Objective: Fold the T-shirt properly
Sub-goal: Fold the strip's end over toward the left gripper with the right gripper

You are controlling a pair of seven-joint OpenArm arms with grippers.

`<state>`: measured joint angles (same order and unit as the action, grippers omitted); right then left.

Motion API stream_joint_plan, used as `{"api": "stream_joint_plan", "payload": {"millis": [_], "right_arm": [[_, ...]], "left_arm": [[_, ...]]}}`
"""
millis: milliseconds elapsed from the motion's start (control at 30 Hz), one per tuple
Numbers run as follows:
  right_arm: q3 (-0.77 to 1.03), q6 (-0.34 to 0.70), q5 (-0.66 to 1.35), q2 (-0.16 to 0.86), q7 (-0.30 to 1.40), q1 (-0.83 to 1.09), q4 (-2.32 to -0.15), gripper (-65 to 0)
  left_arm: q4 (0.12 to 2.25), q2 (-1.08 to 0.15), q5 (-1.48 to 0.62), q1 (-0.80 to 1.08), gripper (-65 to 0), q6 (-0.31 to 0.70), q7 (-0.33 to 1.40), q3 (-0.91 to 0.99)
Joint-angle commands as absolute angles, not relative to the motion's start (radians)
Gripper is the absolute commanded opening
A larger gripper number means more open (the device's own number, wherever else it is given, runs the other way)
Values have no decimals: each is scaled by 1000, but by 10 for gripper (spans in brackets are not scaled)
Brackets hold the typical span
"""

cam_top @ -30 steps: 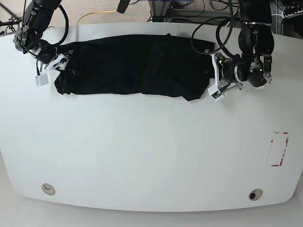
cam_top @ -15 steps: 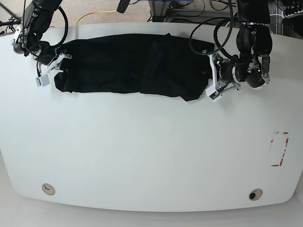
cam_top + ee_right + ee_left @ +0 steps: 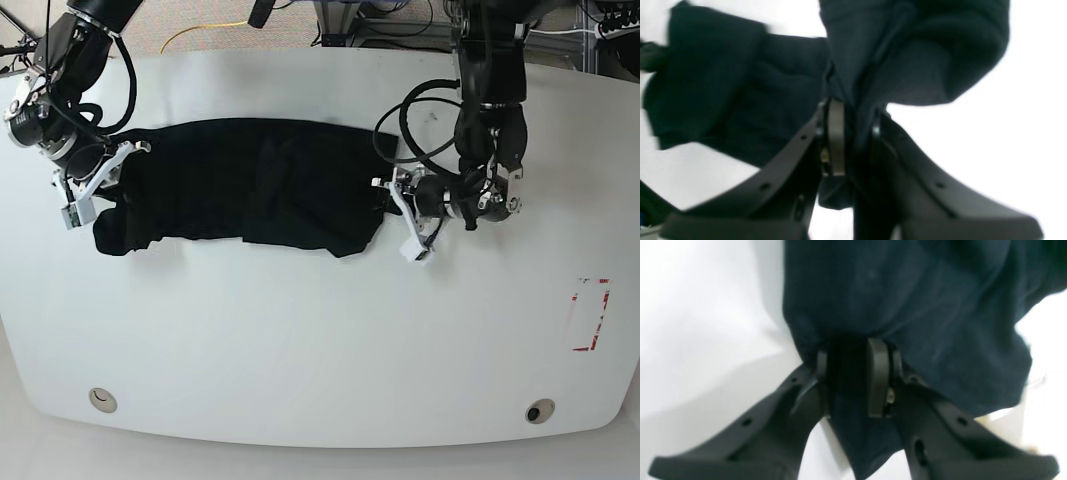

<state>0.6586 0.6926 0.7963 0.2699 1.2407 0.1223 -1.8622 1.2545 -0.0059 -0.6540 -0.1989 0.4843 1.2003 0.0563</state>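
The black T-shirt (image 3: 250,185) lies as a long wrinkled band across the far half of the white table (image 3: 300,330). My left gripper (image 3: 387,204) holds its right end. In the left wrist view this gripper (image 3: 850,373) is shut on a bunched fold of the T-shirt (image 3: 907,290). At the cloth's left end is my right gripper (image 3: 112,180). The right wrist view has it (image 3: 855,133) shut on a fold of the T-shirt (image 3: 740,100), which rises from between its fingers (image 3: 836,136).
A red-and-white marker (image 3: 590,315) lies near the table's right edge. Two round fittings (image 3: 101,400) (image 3: 540,411) sit near the front edge. Cables, one of them yellow (image 3: 205,30), run on the floor behind the table.
My right gripper has shut on the shirt's left end. Both arms have moved toward the table's front, the left arm also toward the middle, dragging the T-shirt and bunching it shorter.
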Motion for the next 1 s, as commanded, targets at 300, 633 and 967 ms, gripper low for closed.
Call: {"api": "stream_joint_plan", "payload": {"millis": [300,633,967], "right_arm": [[596,698,986,213,1299,5,-1883,-650],[469,698,986,70,1293,-19,-1879,-650],[384,698,875,36,1202,-54,-1830,-617]], "left_arm": [[997,88,-648,-323,-517,456,1024,-47],[995,90,-654,-312,-517,456,977,-102],[997,90,-654,-303,-517,456,974,-101]]}}
